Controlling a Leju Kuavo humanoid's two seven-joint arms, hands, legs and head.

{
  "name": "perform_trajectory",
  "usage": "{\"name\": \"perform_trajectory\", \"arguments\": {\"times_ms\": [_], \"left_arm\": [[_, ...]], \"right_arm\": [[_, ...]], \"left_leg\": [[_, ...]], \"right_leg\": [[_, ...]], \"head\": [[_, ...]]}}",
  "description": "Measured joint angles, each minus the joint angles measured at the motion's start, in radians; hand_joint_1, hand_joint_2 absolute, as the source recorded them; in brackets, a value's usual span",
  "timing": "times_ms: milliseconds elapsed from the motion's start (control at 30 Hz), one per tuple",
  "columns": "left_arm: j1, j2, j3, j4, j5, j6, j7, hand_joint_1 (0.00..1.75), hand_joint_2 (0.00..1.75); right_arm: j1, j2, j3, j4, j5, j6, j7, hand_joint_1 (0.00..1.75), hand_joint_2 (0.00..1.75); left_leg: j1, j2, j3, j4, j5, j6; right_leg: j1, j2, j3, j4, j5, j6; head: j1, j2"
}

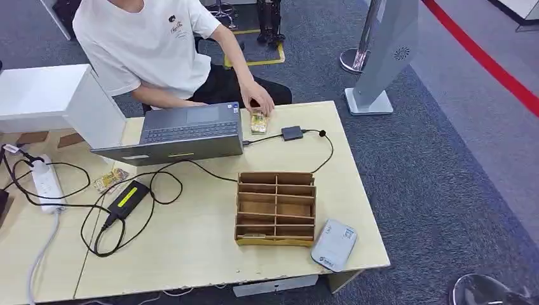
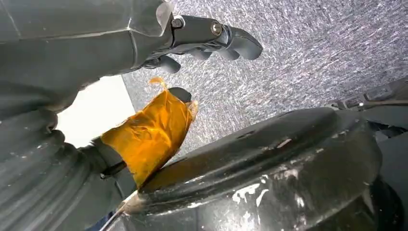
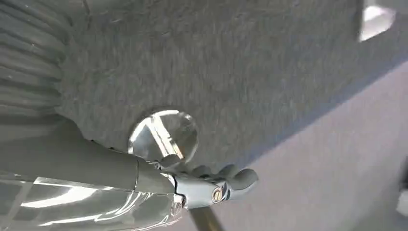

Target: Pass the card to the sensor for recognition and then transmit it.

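Tabletop (image 1: 197,254), pale wood, carried a laptop (image 1: 184,133) at its far edge; a person (image 1: 159,44) sat behind it, one hand (image 1: 257,101) resting on a card (image 1: 258,122) just right of the laptop; a small dark sensor (image 1: 292,133) lay beside that card, cabled to the laptop; a cardboard rack (image 1: 276,208) of compartments stood nearer, a grey device (image 1: 334,244) just beside its near right corner; a second card (image 1: 110,180) lay left of centre by a black adapter (image 1: 128,199); a white power strip (image 1: 46,184) sat at the left. Left hand (image 2: 192,53) hung over carpet, fingers apart, grasping nothing, orange tape on the thumb. Right hand (image 3: 211,185) hung over carpet, fingers loosely curled, nothing held.
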Motion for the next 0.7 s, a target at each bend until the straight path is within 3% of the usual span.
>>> {"name": "perform_trajectory", "arguments": {"times_ms": [167,300,367,400,467,533,633,700], "left_arm": [[0.000,0.000,-0.008,0.000,0.000,0.002,-0.006,0.00,1.75],[0.002,0.000,-0.010,0.001,0.002,0.009,-0.012,0.00,1.75],[0.002,0.001,-0.014,0.001,-0.003,0.009,-0.012,0.00,1.75],[0.002,0.003,-0.018,0.001,-0.008,0.006,-0.013,0.00,1.75],[0.001,0.007,-0.031,0.001,-0.021,-0.001,-0.013,0.00,1.75],[0.000,0.010,-0.044,0.001,-0.036,-0.009,-0.013,0.00,1.75],[-0.001,0.016,-0.066,0.001,-0.057,-0.030,-0.014,0.00,1.75],[-0.002,0.019,-0.082,0.001,-0.071,-0.041,-0.016,0.00,1.75]], "right_arm": [[-0.022,0.010,0.002,-0.020,0.078,0.017,-0.039,0.00,1.75],[0.020,0.037,0.104,-0.168,0.111,-0.072,-0.044,0.00,1.75],[0.069,0.051,0.218,-0.348,0.133,-0.132,0.077,0.00,1.75],[0.091,0.045,0.286,-0.443,0.159,-0.194,0.169,0.00,1.75],[0.113,-0.013,0.446,-0.596,0.202,-0.336,0.352,0.00,1.75],[0.107,-0.096,0.581,-0.705,0.261,-0.425,0.466,0.00,1.75],[0.054,-0.232,0.730,-0.780,0.369,-0.459,0.581,0.00,1.75],[-0.026,-0.327,0.807,-0.796,0.424,-0.435,0.652,0.00,1.75]], "left_leg": [[0.001,-0.001,-0.001,0.000,0.000,0.000],[0.000,-0.001,-0.002,0.000,0.000,0.000],[-0.001,0.000,-0.004,0.000,0.000,0.000],[-0.001,0.000,-0.004,0.000,0.000,0.000],[-0.001,0.003,-0.003,0.000,0.000,0.000],[-0.001,0.003,-0.003,0.000,0.000,0.000],[-0.002,0.003,-0.004,0.000,0.002,0.002],[-0.002,0.003,-0.005,0.000,0.003,0.004]], "right_leg": [[0.001,-0.001,0.000,0.000,-0.001,0.000],[0.000,-0.002,0.000,0.000,-0.001,0.000],[-0.001,-0.001,-0.001,0.001,-0.001,0.000],[-0.001,0.000,-0.002,0.001,-0.001,0.000],[-0.001,0.002,-0.003,0.001,0.000,0.000],[-0.001,0.003,-0.003,0.001,0.000,0.000],[-0.001,0.003,-0.003,0.001,0.002,0.002],[-0.003,0.003,-0.003,0.001,0.003,0.003]], "head": [[0.001,0.000],[0.001,0.000],[0.000,0.000],[0.000,0.000],[0.001,0.000],[0.001,0.000],[0.001,0.000],[0.001,0.000]]}}
